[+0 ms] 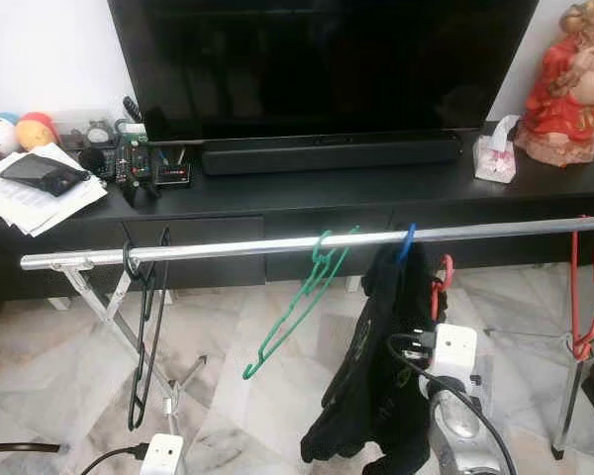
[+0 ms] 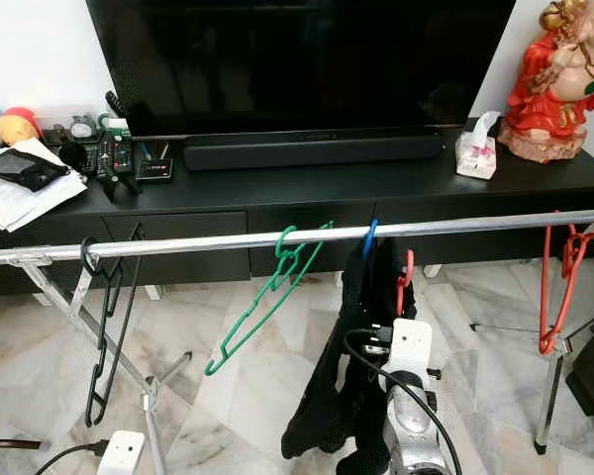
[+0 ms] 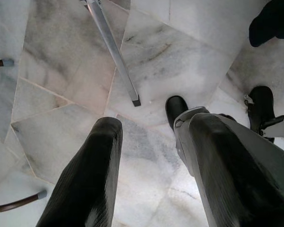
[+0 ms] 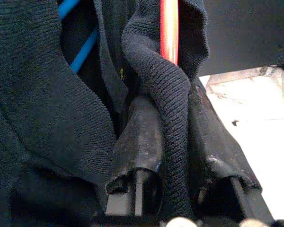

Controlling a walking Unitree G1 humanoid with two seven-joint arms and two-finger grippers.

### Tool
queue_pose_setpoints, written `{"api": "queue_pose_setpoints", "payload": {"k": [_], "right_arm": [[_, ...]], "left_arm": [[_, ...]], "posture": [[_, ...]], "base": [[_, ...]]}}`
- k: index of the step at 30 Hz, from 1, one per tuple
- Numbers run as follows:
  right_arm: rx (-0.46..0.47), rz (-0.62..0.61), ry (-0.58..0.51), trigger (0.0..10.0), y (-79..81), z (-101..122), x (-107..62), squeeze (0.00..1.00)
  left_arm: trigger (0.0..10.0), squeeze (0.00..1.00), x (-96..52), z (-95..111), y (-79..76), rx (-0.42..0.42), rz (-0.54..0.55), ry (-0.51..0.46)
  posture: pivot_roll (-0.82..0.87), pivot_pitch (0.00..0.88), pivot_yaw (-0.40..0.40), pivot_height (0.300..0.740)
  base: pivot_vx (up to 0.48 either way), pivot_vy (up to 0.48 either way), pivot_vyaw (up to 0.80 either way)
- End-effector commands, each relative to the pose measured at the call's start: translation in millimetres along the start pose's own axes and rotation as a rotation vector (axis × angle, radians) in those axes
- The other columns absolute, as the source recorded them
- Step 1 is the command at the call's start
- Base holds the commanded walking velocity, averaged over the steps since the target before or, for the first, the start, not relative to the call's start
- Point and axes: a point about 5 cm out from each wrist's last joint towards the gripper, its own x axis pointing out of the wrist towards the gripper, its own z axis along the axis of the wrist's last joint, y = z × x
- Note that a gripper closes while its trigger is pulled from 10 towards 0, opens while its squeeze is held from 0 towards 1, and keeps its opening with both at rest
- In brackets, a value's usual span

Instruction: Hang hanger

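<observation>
A silver rail of a drying rack runs in front of a black TV console. On it hang a black hanger, a tilted green hanger, a blue hanger carrying a black garment, and a red hanger at the far right. A second red hanger shows beside the garment, just below the rail. My right gripper is shut on a fold of the black garment, and that red hanger runs up inside the fold. My left gripper hangs low, open, pointing at the floor.
Behind the rail, the console holds a TV, a soundbar, papers, remotes, a tissue pack and a red statue. The rack legs stand on the marble floor.
</observation>
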Motion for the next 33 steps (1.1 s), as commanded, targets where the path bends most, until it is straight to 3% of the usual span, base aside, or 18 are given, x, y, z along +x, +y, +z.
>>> {"api": "queue_pose_setpoints", "payload": {"k": [1,6,33], "right_arm": [[0.005,-0.002,-0.068,10.0,0.1,15.0,5.5,0.0],[0.003,0.003,-0.072,10.0,2.2,16.0,5.8,0.0],[0.011,-0.003,-0.073,10.0,5.5,18.9,7.6,0.0]], "left_arm": [[10.0,0.0,-0.8,-5.8,-0.3,0.036,-0.006,0.022],[10.0,0.0,-0.8,-6.1,-1.1,0.043,-0.008,0.023],[10.0,0.0,-0.4,-5.1,-2.8,0.031,-0.003,0.022]], "posture": [[-0.09,0.0,-0.024,0.74],[-0.09,0.0,-0.023,0.74],[-0.09,0.0,-0.027,0.74]], "base": [[0.0,0.0,0.0],[0.0,0.0,0.0],[-0.271,0.0,0.0]]}}
